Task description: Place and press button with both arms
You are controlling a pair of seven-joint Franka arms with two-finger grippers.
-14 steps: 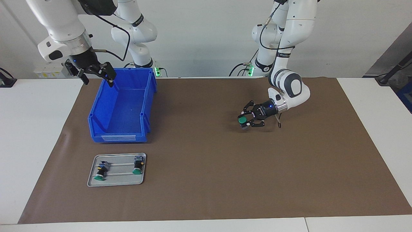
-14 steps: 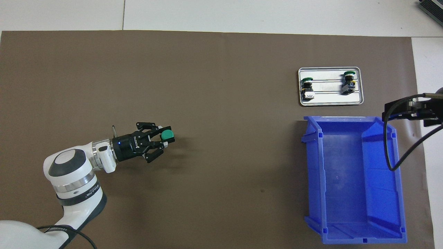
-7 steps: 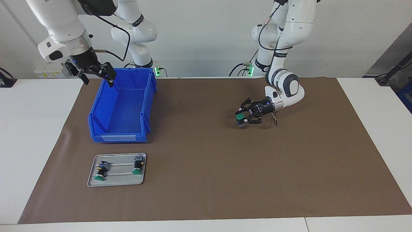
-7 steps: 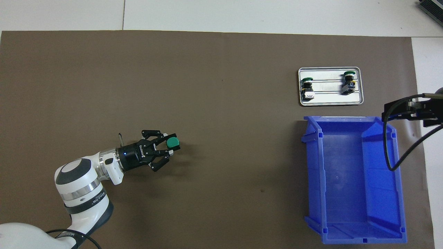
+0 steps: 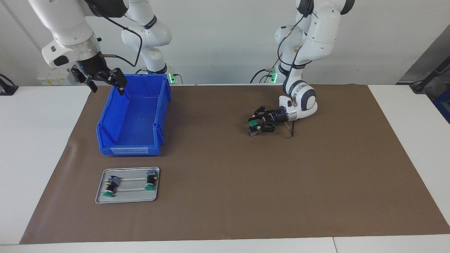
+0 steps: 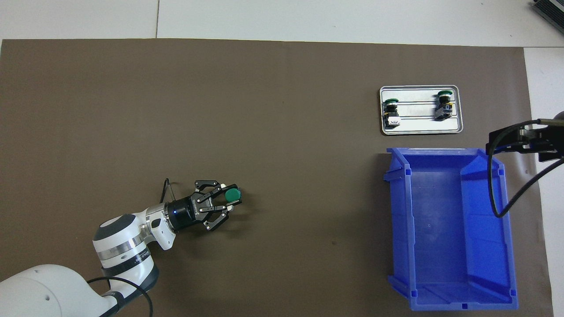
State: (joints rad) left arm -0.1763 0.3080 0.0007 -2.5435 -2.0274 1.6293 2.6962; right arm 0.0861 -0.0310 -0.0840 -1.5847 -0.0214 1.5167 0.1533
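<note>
Left gripper (image 5: 254, 128) low over the brown mat (image 5: 228, 182), jaws clamped on the button (image 5: 252, 127), near the middle of the table (image 5: 42, 147) toward the left arm's end; whether the button's base touches the mat, cannot tell. Gripper lies nearly level, the wrist side pointing back toward the left arm's base. Button sits upright between the jaws: round green mushroom cap on top, dark barrel under it, a pale grey-blue block at the bottom just below the fingertips. From overhead the green cap (image 6: 231, 194) covers the rest of the button and pokes out just past the jaw tips, with the splayed black links either side of it. A thin black cable loops off the left wrist

Right gripper (image 5: 105, 80) up in the air over the end of the blue bin (image 5: 133, 119) closest to the tray, jaws apart, nothing between them. Right arm waits there. In the overhead view only the right gripper's tip (image 6: 524, 141) shows at the frame edge, over the bin rim

Metal tray (image 5: 127, 198) lies well apart from both sets of jaws, farther from the robots than the bin and just beside it. Two spare green-capped switches (image 5: 109, 189) (image 5: 150, 182) lie on their sides in the tray, apart from each other, caps pointing away from the robots
</note>
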